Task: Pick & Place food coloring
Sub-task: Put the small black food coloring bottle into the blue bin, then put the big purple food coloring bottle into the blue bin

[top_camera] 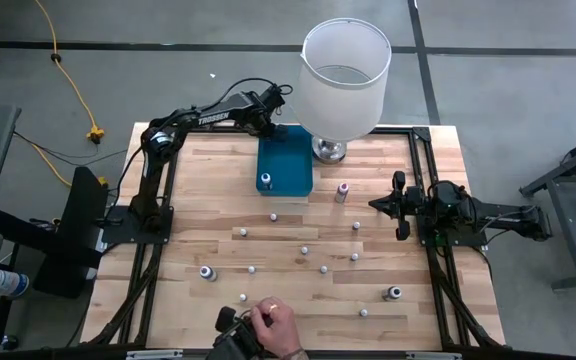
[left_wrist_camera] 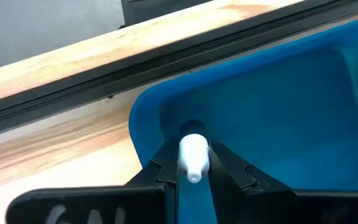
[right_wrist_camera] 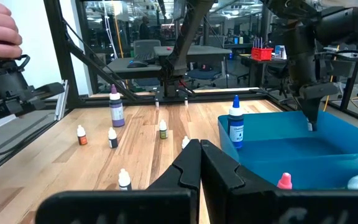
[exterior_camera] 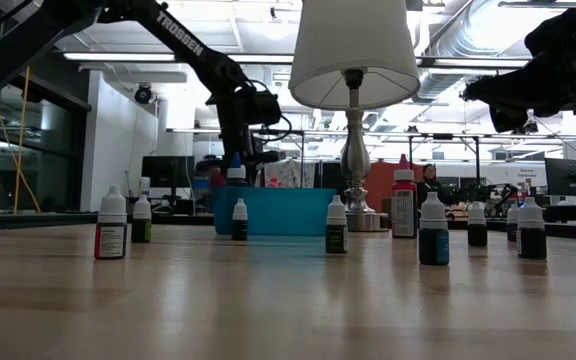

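At the near edge a person's hand [top_camera: 273, 322] rests on some dark gear, clear of the work. Across the wooden table [top_camera: 208, 215] the small food coloring bottles [top_camera: 304, 250] stand scattered and well apart, a few with dark bodies. The right gripper [top_camera: 400, 205] waits at the right side, its jaws pressed together on nothing. Farther off, the left gripper [left_wrist_camera: 193, 167] hangs over the far corner of the blue tray [top_camera: 290, 160], jaws pinching a white-capped bottle [left_wrist_camera: 192, 157] by its sides. To finish well, I'd say it should sink until the bottle nearly meets the tray floor, clear of the blue-capped bottle [top_camera: 265, 181] already standing at the tray's near end, and only then let go. The lamp [top_camera: 344, 82] stands just right of the tray.
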You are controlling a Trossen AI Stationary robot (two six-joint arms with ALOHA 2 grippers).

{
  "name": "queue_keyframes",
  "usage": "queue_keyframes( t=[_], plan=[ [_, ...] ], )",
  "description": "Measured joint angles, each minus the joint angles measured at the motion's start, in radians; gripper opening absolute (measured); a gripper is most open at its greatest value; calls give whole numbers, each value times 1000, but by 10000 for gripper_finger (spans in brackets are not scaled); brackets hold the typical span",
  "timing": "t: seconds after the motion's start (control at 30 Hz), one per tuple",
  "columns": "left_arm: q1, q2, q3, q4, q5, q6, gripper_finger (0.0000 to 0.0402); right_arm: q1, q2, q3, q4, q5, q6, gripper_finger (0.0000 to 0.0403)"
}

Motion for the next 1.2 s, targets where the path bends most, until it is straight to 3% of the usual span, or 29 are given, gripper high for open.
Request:
queue_keyframes(
  t=[0.47, 0.8, 1.2],
  plan=[
    [0, 11, 0, -1, -23, 40, 43, 0, 0, 0, 0, 0, 0, 0],
    [-2, 11, 0, -9, -18, 62, 103, 0, 0, 0, 0, 0, 0, 0],
    [-2, 11, 0, -9, -17, 61, 111, 0, 0, 0, 0, 0, 0, 0]
  ],
)
